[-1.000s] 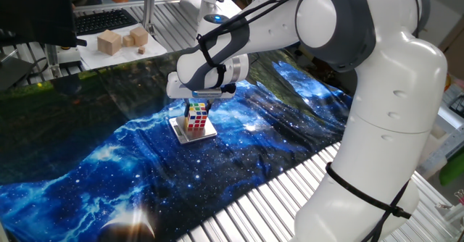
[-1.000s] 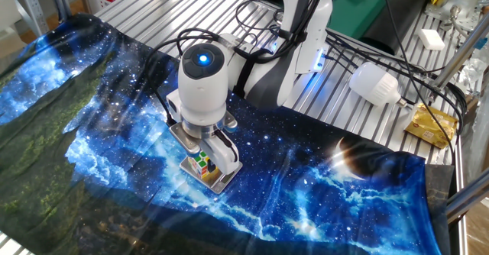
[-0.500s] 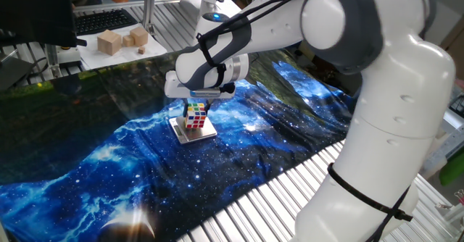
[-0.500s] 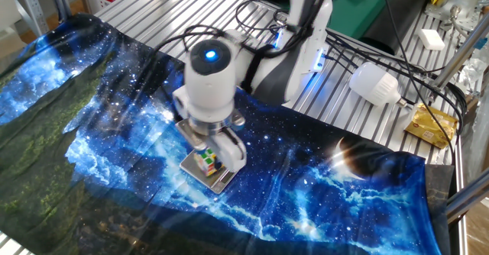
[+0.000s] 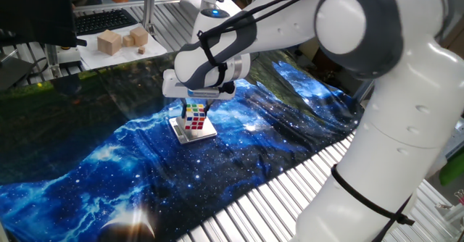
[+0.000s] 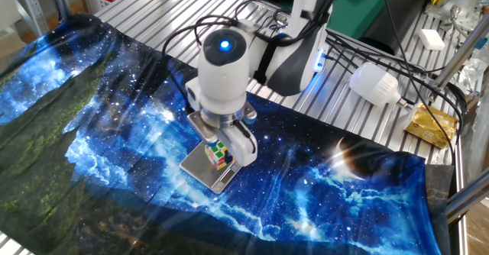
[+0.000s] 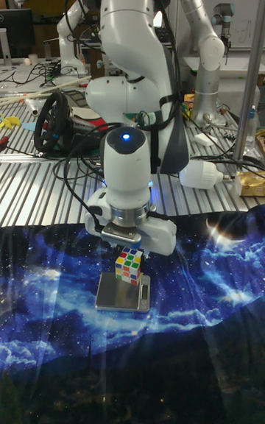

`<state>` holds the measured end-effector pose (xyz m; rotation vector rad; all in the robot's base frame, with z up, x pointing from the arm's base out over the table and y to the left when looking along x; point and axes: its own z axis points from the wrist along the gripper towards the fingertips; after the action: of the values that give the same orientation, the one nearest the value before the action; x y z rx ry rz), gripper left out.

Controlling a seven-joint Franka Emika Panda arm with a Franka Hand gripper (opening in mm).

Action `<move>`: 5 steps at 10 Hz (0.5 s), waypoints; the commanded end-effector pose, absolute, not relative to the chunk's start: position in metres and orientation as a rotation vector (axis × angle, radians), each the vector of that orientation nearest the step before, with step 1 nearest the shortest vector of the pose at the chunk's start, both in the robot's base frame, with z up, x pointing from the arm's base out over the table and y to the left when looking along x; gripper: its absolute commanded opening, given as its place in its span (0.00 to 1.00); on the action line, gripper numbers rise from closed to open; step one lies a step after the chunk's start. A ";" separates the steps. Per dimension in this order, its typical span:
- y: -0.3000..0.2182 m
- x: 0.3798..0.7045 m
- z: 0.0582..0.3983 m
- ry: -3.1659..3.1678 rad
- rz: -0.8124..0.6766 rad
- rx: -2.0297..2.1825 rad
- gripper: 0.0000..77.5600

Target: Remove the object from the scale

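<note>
The object, a small puzzle cube (image 5: pixel 193 117) with coloured stickers, hangs just above the scale (image 5: pixel 208 132), a thin silver-grey plate lying on the galaxy-print cloth. My gripper (image 5: pixel 194 111) points straight down and is shut on the cube's sides. In the other fixed view the cube (image 6: pixel 218 154) sits between the black fingers (image 6: pixel 245 150), over the far right part of the scale (image 6: pixel 200 169). The tall fixed view shows the cube (image 7: pixel 130 263) raised a little off the scale (image 7: pixel 118 297), with the gripper (image 7: pixel 130 259) around its upper part.
A white tray (image 5: pixel 98 59) at the back left carries plain wooden blocks (image 5: pixel 109 43), with a keyboard (image 5: pixel 105 21) behind it. Bare metal slats border the cloth (image 5: pixel 87 162). A white bulb-shaped item (image 6: pixel 374 83) and a yellow packet (image 6: pixel 430 125) lie at the right. A second arm (image 7: pixel 202 34) stands behind.
The gripper has gone up with the cube in it, lifting it off the scale. In the other fixed view it has also drifted right and away from the near edge.
</note>
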<state>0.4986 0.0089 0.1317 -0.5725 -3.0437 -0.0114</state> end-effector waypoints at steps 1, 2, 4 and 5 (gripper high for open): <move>0.017 0.487 0.142 -3.023 -0.020 -0.597 0.02; 0.018 0.486 0.142 -3.019 -0.020 -0.602 0.02; 0.021 0.484 0.140 -3.012 -0.030 -0.620 0.02; 0.022 0.483 0.140 -3.012 -0.029 -0.628 0.02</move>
<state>0.4824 0.0216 0.1392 -0.6275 -3.0093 -0.0287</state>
